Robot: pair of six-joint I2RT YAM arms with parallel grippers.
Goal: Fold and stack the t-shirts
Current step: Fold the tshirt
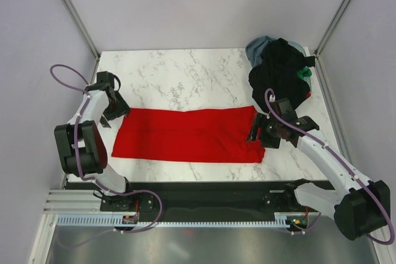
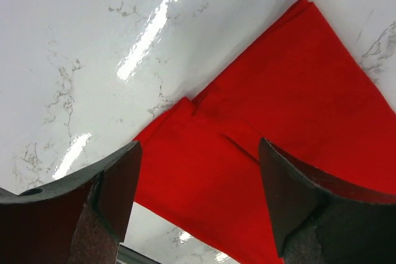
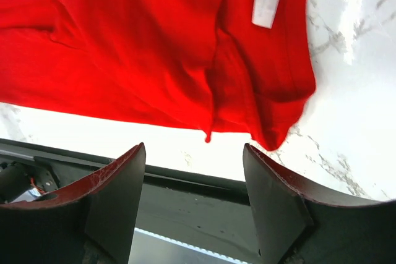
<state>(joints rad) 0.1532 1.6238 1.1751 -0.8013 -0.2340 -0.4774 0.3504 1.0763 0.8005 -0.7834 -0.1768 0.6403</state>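
Pincers on both arms stood with jaws wide apart and nothing clamped: the left pincer hung over the left end of the red shirt, the right pincer over its right end, where the white label showed. That shirt lay on the table as 1 long band, already doubled lengthwise, stretched across the near half between the 2 arms. How high either pincer sat above the cloth could not be told. A pile of other shirts, mostly black with some grey-blue and a bit of green, sat bunched at the far right corner, near the band's right end.

The cloth looked light, thin and limp, so it would sag and slide rather than hold a shape. A sound hold would likely be at the end corners, pinching through all the layers at once so the lengthwise fold would not come open; on the right end the layers lay rumpled and uneven, so that side would need the deeper bite. The crosswise fold looked like the next step, with stacking not yet begun
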